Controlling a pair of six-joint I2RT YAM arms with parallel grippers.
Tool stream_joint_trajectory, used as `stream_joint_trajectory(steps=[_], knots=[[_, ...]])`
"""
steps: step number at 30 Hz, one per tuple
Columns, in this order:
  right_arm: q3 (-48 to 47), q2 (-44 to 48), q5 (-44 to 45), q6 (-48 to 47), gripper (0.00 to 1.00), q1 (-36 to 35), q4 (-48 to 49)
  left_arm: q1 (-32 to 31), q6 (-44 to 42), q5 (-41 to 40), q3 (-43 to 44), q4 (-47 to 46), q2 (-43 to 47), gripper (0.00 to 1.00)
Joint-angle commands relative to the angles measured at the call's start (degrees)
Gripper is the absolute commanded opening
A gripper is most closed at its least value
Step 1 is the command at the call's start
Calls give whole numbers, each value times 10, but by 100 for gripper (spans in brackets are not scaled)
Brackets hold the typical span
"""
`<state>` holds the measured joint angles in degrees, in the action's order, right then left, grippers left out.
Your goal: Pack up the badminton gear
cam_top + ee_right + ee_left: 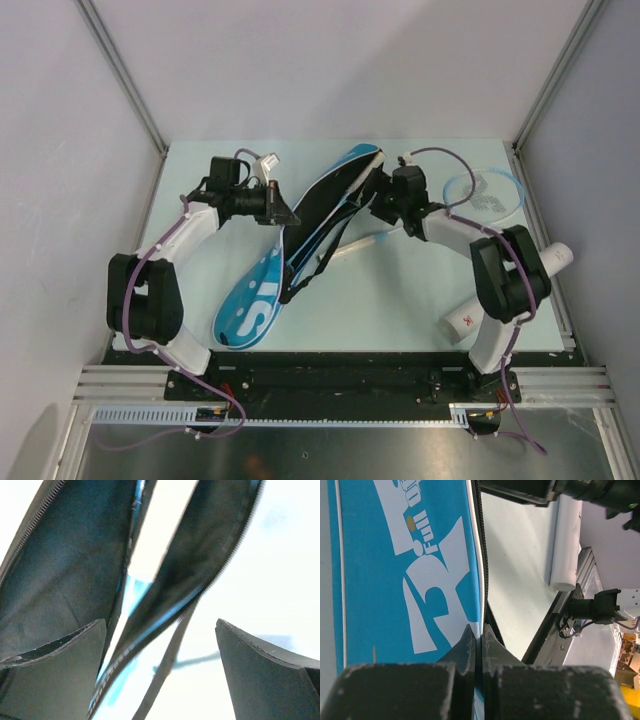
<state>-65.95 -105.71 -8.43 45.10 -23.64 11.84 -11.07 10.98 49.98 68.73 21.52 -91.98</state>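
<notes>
The blue racket cover (262, 290) lies slanted across the middle of the table, its black lining showing where it gapes at the far end. My left gripper (288, 213) is shut on the cover's white-piped edge (480, 630), with the blue lettered face (395, 580) beside it. My right gripper (378, 208) stands open at the cover's mouth and holds nothing; the black lining (60, 570) and black strap (170, 665) lie between its fingers (160, 625). A white racket handle (360, 243) pokes out of the cover. A light-blue racket (485, 190) lies at the back right.
A long white tube (553, 260) lies along the right edge, partly under my right arm, and shows in the left wrist view as well (565, 545). Grey walls close in the table on three sides. The black base rail (330, 375) runs along the near edge.
</notes>
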Motion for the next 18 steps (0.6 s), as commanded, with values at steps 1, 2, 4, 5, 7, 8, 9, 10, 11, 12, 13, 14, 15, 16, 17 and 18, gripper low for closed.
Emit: stream_joint_trajectory(steps=[1,2,4,5,7,8,9,10,11,12,13,14,15,16,17,18], knots=[[-22,96,14,-61,95,29,-157,3,18,50,17,-41,11,0],[-19,101,17,-52,95,38,-170,4,18,50,17,-41,12,0],[20,111,-8,-27,93,47,-149,4,19,52,17,-42,13,0],[31,111,-17,0,90,50,-124,4,19,51,17,-42,13,0],[35,91,-36,27,85,55,-76,4,20,52,16,-43,15,0],[35,82,-46,52,81,56,-49,4,20,53,15,-43,15,0],[34,75,-49,71,78,57,-39,4,20,53,14,-45,17,0],[35,56,-48,87,75,57,-32,4,21,53,11,-44,21,0],[35,48,-52,106,72,58,-6,4,23,53,11,-44,22,1],[35,39,-52,114,72,57,4,4,22,54,10,-44,23,0],[35,32,-47,122,71,56,11,4,22,54,10,-44,24,0],[35,19,-46,129,71,54,27,4,22,54,9,-45,25,0],[34,15,-43,139,71,53,33,4,24,56,9,-45,26,0],[34,10,-33,143,71,49,41,4,25,58,9,-46,27,0],[35,1,-31,144,69,46,62,4,25,60,9,-46,29,0],[35,-6,-31,157,66,44,72,5,25,60,9,-46,30,0]])
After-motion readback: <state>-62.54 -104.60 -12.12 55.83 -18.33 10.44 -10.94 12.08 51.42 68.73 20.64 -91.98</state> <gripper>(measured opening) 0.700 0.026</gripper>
